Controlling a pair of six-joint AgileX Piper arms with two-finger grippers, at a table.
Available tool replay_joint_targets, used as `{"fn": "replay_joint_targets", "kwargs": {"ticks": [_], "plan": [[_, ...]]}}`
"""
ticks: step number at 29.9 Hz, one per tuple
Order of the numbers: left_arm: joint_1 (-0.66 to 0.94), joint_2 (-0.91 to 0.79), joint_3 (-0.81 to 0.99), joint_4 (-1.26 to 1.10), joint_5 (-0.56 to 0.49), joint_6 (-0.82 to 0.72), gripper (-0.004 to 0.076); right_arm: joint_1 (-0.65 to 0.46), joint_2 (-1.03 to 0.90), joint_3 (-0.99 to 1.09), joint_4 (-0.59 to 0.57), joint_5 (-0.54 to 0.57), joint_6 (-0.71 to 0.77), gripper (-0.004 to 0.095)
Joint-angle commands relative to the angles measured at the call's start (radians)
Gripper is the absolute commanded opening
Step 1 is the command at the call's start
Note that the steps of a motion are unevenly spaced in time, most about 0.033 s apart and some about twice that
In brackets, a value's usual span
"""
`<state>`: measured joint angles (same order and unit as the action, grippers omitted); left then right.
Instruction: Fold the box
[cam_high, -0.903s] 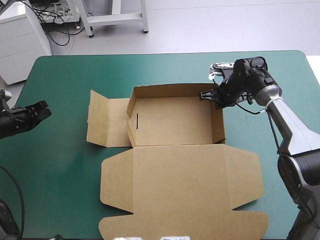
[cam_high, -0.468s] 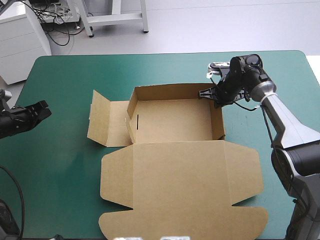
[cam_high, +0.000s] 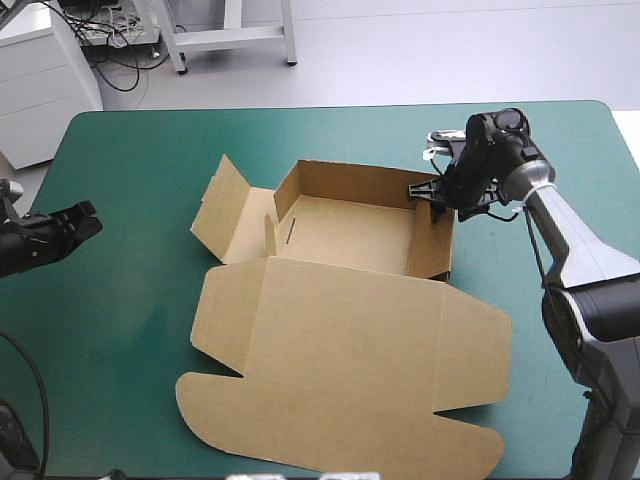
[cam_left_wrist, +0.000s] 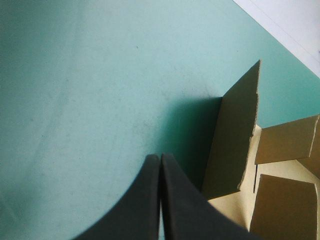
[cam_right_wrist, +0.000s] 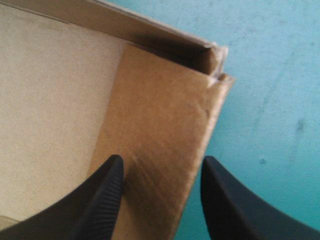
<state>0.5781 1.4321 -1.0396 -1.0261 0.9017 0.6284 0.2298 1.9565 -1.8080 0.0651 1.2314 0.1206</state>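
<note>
Evidently the right claw (cam_high: 432, 192) was placed at the box's far right corner for a reason. It was released, its two black fingers apart and straddling the right wall (cam_right_wrist: 160, 140). One finger (cam_right_wrist: 100, 200) stood inside the tray and the other (cam_right_wrist: 225, 200) outside, over the teal-green cover. With the wall between the fingers but not pinched, the claw could nudge or steady that corner without crushing the board.

The brown box (cam_high: 350, 235) sat near the middle of the table (cam_high: 130, 330), a little toward the far side and turned at a slant to the table's edges. Its far wall and right wall were raised and met at the corner under the right claw. The big lid (cam_high: 350, 370) lay flat and open, reaching toward the near edge. On the left side a flap (cam_high: 225, 210) stood tilted up and outward, not tucked in, so that end looked like the part left to do.

The left claw (cam_high: 85, 222) was clenched on nothing, its fingers meeting in one point. It hung over bare cover near the table's left edge, well apart from the box. In its wrist view the loose flap (cam_left_wrist: 232, 145) stood ahead of the fingertips (cam_left_wrist: 160, 165), so the arm seemed parked facing that end, probably waiting while the other one held the box.
</note>
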Motion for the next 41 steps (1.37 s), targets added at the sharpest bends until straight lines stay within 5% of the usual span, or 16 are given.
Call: {"fn": "replay_joint_targets", "kwargs": {"ticks": [1,23,41], "plan": [[-0.007,-0.039,-0.026,-0.061,-0.006,0.001,-0.0032,-0.011,-0.054,-0.064,-0.013,0.015,0.033,0.0597],[-0.007,-0.039,-0.026,-0.061,-0.001,-0.024,-0.0032,-0.011,-0.339,-0.147,0.026,0.015,0.126,0.0619],[-0.055,-0.039,-0.026,-0.052,-0.016,-0.023,-0.0032,-0.011,-0.407,0.121,0.035,-0.011,0.170,0.0743]]}}
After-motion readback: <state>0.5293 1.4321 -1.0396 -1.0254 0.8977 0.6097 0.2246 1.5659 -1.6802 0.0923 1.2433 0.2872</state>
